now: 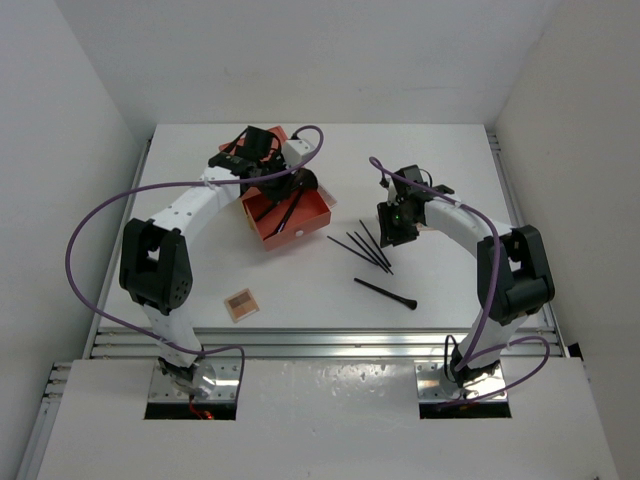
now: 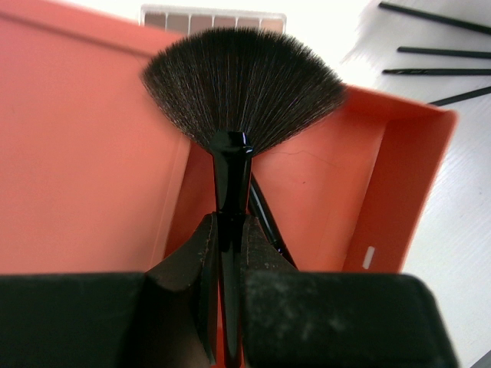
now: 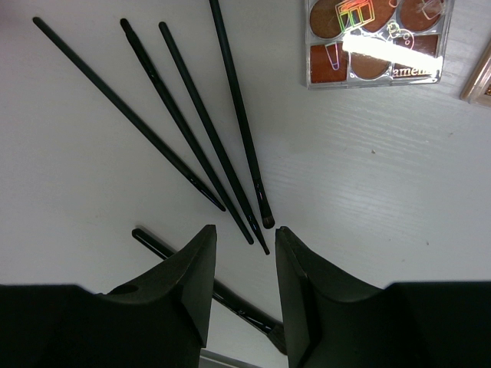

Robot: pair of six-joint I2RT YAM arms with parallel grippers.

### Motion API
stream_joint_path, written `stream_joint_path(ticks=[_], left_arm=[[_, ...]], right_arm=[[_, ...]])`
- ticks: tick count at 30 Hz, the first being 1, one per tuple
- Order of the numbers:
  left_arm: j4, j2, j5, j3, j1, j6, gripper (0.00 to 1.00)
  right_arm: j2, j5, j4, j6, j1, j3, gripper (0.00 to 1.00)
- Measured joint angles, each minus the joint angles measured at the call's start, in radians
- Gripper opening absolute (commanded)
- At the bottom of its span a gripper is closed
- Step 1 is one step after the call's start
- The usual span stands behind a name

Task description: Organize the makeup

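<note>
- The right gripper (image 3: 245, 234) hangs over the white table (image 3: 368, 192). Its jaws stand partly apart with nothing between them.
- Four thin black sticks (image 3: 192, 138) lie flat just ahead of it. Their near tips bunch close in front of the gap, and their far ends fan out to the upper left of the wrist view.
- Their long axes run up the frame with a lean to the left, so the jaws' left-right closing line cuts across them. I judge that a fair line for pinching one stick, though the tips sit so close together that two might be caught.
- A thicker black brush (image 3: 153, 241) lies slantwise below the jaws and passes under them toward the bottom of the frame.
- A multicoloured palette (image 3: 372, 38) sits in the upper right of that view, well clear of the sticks.
- The left gripper (image 2: 229, 226) is clamped on the handle of the fan brush (image 2: 242, 84), whose bristles point up the frame over the orange-red box (image 2: 77, 153). Whether the brush touches the box floor I cannot tell.
- From overhead, the right arm is plainly nearer the sticks, and the left arm is busy at the box.
- A small square palette (image 1: 240, 303) lies alone in the lower left of that view, nearer the left arm.
</note>
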State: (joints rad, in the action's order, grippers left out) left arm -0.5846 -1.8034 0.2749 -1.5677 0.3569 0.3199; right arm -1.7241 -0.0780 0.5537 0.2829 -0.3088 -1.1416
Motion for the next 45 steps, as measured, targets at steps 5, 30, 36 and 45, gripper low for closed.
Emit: stream_joint_path(ticks=[5,30,36,45], left_arm=[[0.054,-0.003,0.007,0.067,-0.023,-0.023,0.00],[0.031,-0.003,-0.010,0.010,-0.022,-0.074,0.51],[0.016,-0.001,0.005,-0.065,-0.016,-0.072,0.48],[-0.035,0.093,0.066,-0.030,-0.008,0.163,0.45]], right_arm=[[-0.060,-0.004,0.001,-0.013,-0.004,-0.022,0.39],[-0.343,0.152,0.050,-0.082,-0.072,-0.251,0.19],[-0.353,0.165,0.062,-0.093,-0.082,-0.266,0.00],[-0.304,0.156,0.055,-0.172,-0.077,-0.245,0.00]])
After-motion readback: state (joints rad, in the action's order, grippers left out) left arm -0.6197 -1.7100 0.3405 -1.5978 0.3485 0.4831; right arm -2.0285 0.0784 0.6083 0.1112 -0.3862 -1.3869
